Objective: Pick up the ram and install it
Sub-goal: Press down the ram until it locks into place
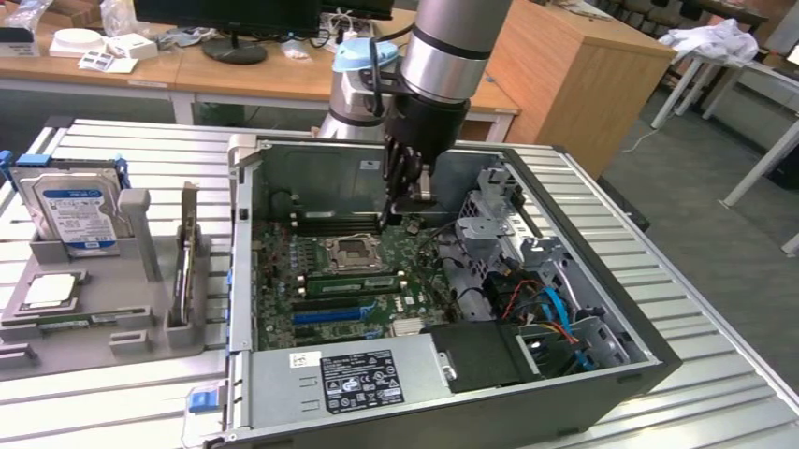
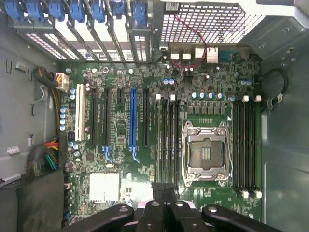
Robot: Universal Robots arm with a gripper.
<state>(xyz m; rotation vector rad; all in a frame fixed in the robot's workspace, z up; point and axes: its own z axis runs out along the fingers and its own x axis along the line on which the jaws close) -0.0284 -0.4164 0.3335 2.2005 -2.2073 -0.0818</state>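
Note:
The ram [image 1: 354, 281] is a long green stick lying along the black memory slots just beside the empty processor socket [image 1: 352, 249] on the motherboard inside the open computer case. My gripper [image 1: 410, 194] hangs above the motherboard near the case's far wall, a little toward the exterior view's right of the ram's end. In the wrist view my gripper [image 2: 165, 212] is shut, its black fingers pressed together with nothing visible between them. It sits in line with the memory slots [image 2: 168, 140] next to the socket [image 2: 205, 152]. I cannot make out the ram among those slots from above.
A grey holder [image 1: 138, 313] on the exterior view's left carries a blue-labelled hard drive [image 1: 78, 210], a square silver processor [image 1: 48, 292] and a thin stick on edge [image 1: 187, 257]. Drive cages and cables [image 1: 549, 309] crowd the case's right side. The power supply [image 1: 355, 379] fills its near end.

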